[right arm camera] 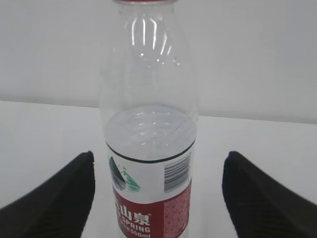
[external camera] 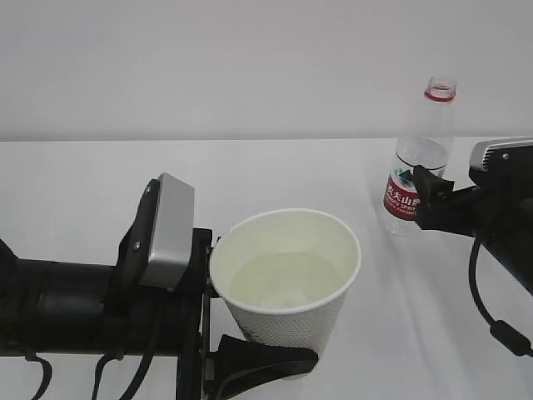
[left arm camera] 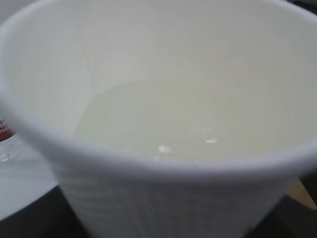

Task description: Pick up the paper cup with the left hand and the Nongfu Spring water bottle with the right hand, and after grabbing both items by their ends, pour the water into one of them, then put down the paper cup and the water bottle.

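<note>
Your left hand (external camera: pixel 218 321) grips the paper cup (external camera: pixel 287 283), its jaws pinching the cup's sides: one finger (external camera: pixel 266 360) shows at the near lower wall and the other is hidden behind the rim. The cup is upright at the front of the white surface (external camera: pixel 83 192), with the water (external camera: pixel 287 279) lying well below the rim. In the left wrist view the cup (left arm camera: pixel 163 198) fills nearly the whole picture, and the water (left arm camera: pixel 163 119) looks pale and level.

Your right hand (right arm camera: pixel 158 191) sits at the bottle (external camera: pixel 419 162), which stands upright and capless on the surface at the far right. In the right wrist view you can see the jaws spread wide, with clear gaps between each finger (right arm camera: pixel 54 198) and the bottle (right arm camera: pixel 148 124). No water shows above the bottle's red label (right arm camera: pixel 151 218).
</note>
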